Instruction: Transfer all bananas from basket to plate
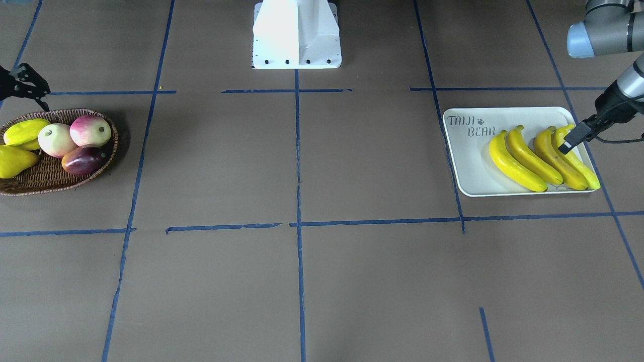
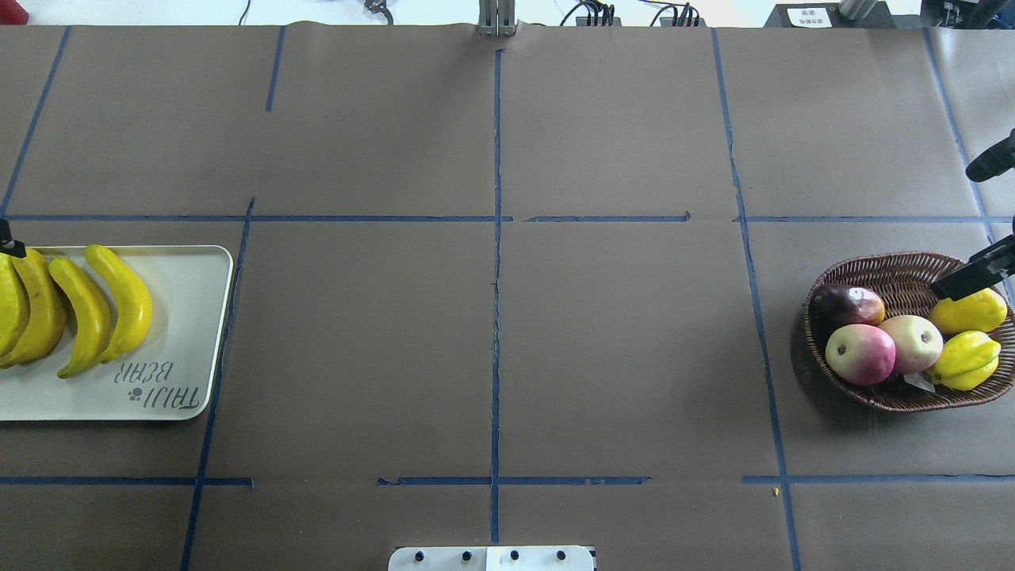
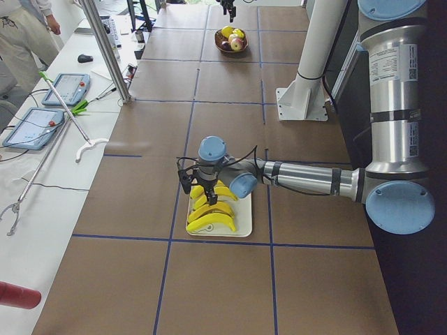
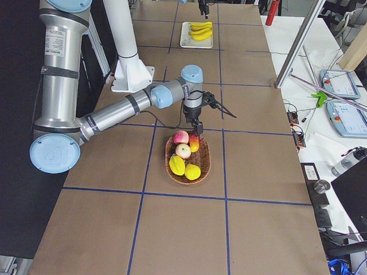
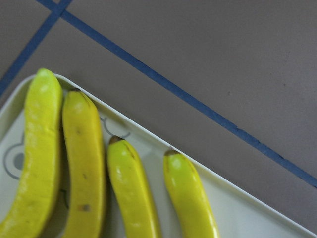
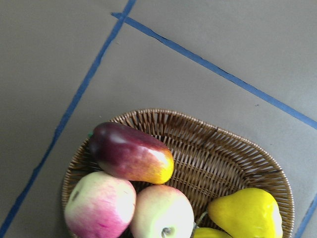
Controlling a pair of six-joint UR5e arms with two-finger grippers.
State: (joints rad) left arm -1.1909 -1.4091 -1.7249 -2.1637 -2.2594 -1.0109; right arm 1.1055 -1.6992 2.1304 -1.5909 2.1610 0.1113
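Four bananas [image 1: 533,157] lie on the "TAIJI BEAR" plate [image 1: 468,161], left pincer [image 3: 198,190] and right pincer [image 2: 951,234] both spread

Four bananas [image 2: 91,313] lie side by side on the plate [image 2: 182,317] at the counter's [image 2: 492,349] left, the basket [image 2: 900,258] far right.

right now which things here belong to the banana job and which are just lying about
Job: four bananas, plate, basket.
Lying about, in the basket: two pink apples, dark red mango, yellow pear, ridged yellow fruit.
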